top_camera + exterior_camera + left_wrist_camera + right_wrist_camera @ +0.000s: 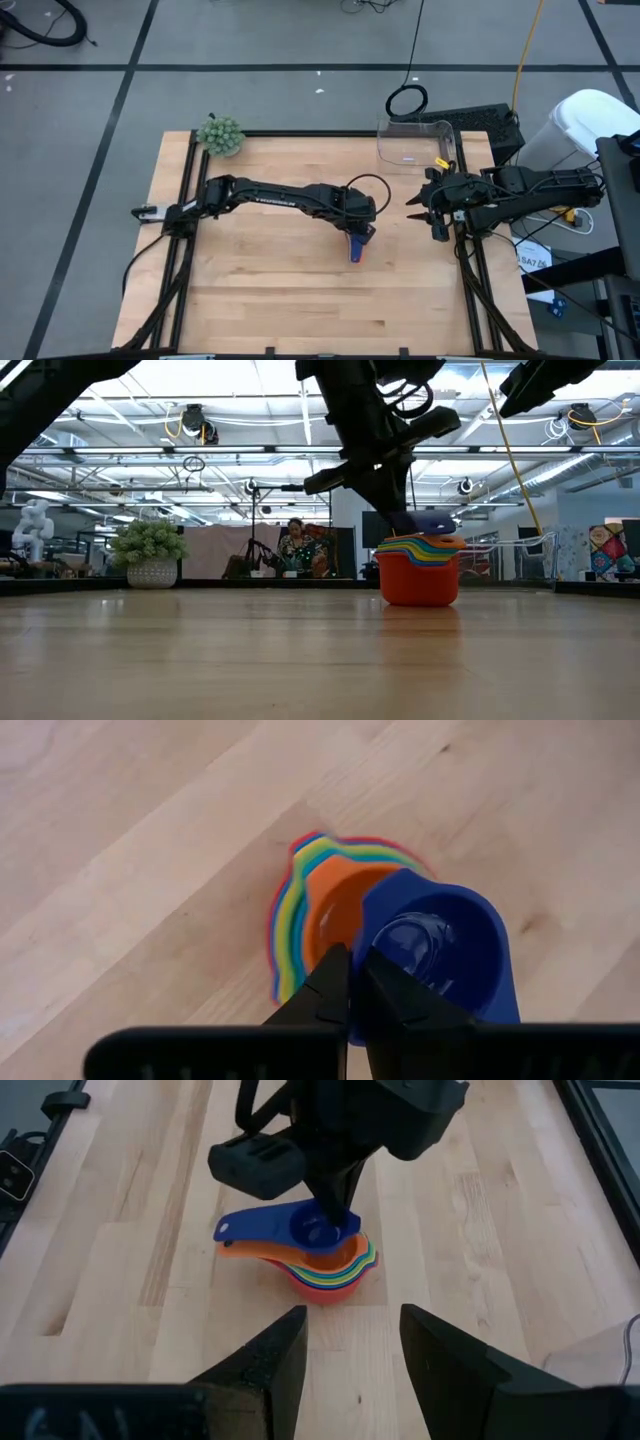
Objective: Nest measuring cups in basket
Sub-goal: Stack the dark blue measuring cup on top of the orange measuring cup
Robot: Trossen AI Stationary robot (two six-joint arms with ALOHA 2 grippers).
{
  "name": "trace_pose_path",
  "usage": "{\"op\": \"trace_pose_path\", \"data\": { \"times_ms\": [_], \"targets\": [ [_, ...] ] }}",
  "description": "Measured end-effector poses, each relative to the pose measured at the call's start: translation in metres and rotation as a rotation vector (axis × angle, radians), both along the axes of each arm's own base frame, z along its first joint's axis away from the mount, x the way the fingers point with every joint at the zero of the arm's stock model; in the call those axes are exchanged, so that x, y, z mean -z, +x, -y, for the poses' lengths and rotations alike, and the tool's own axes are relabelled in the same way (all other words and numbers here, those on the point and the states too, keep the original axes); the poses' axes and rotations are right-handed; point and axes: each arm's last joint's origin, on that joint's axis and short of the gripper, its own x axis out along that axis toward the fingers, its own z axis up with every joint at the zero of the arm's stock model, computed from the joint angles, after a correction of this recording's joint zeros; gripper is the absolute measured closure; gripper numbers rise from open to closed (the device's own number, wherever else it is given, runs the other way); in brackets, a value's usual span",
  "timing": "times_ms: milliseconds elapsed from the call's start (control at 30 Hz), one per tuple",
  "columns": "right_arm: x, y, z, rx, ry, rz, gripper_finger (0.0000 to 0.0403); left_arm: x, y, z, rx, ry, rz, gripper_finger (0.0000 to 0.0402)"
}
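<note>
Pale wooden worktop (300, 290) carries, from left to right, a green potted plant at the far left corner, the stack of measuring cups (325, 1265) near the middle, and the clear basket (416, 141) at the far right edge. The left gripper (352, 982) reaches in low over the stack, arm stretched long, jaws pinched shut on the dark blue cup (440, 952), which sits skewed on the orange one. Released off-centre, it could tip out rather than nest. The right gripper (352, 1348) waits nearby, jaws parted, empty.
</note>
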Motion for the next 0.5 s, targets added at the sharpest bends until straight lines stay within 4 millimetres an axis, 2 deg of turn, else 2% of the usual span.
{"op": "trace_pose_path", "data": {
  "times_ms": [167, 400, 500],
  "targets": [
    [0.0000, 0.0000, 0.0000, 0.000, 0.000, 0.000, 0.0250, 0.0058, 0.0015, -0.0003, 0.002, -0.008, -0.014, 0.0382],
    [0.0000, -0.0001, 0.0000, 0.000, 0.000, 0.000, 0.0250, 0.0056, 0.0013, -0.0005, 0.023, -0.011, -0.015, 0.0390],
    [0.0000, -0.0001, 0.0000, 0.000, 0.000, 0.000, 0.0250, 0.0062, 0.0016, -0.0001, 0.047, -0.029, -0.017, 0.0374]
  ]
}}
